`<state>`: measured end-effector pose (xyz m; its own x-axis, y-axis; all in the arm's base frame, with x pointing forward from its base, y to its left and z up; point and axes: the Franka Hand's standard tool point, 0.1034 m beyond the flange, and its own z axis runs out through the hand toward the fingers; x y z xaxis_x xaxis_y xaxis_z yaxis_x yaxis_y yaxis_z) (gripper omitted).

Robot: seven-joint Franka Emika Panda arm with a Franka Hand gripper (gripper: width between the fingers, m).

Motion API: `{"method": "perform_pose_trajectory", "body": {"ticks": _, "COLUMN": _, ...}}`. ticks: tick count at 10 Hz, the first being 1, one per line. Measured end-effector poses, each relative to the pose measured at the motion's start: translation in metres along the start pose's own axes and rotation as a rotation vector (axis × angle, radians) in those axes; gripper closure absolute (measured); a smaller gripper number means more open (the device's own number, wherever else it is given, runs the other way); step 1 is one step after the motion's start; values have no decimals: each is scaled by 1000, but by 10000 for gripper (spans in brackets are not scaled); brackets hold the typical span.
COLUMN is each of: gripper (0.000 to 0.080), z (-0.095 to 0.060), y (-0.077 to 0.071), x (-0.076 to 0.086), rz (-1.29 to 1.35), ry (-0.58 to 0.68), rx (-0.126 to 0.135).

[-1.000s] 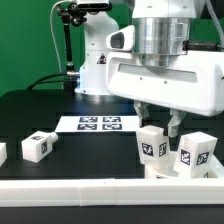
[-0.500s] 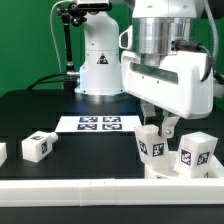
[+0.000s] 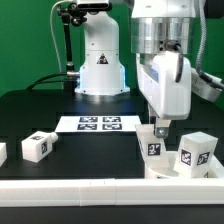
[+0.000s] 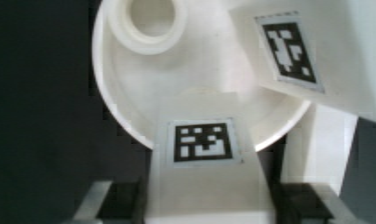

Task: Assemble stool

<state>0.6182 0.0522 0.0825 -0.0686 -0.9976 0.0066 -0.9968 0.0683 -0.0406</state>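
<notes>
1. Turned about its upright axis since a second ago, the gripper (image 3: 160, 130) now shows its narrow side to the exterior view. Its place over the seat (image 3: 168, 171) is unchanged.
2. The jaws are drawn in narrow and clamp a leg (image 3: 154, 146). In the wrist view, dark fingers (image 4: 110, 200) press both sides of that leg (image 4: 206, 150).
3. This leg stands upright on the seat (image 4: 149, 90), straight under the gripper (image 4: 203, 203).
4. A second leg (image 3: 195, 153) stands on the seat just beside the gripper, towards the exterior view's right.
5. A third leg (image 3: 38, 146) lies on the table (image 3: 40, 110), well apart from the gripper, towards the exterior view's left.
6. Behind the gripper lies the marker board (image 3: 100, 123).
</notes>
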Motion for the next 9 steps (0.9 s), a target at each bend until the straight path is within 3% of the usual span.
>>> {"method": "perform_pose_trajectory", "body": {"ticks": 4, "gripper": 459, "z": 1, "y": 3, "x": 1, "rz": 377, "ry": -20, "rx": -9}}
{"method": "perform_pose_trajectory", "body": {"ticks": 9, "gripper": 459, "z": -1, "y": 6, "x": -2, "rz": 482, "ry": -43, "rx": 0}}
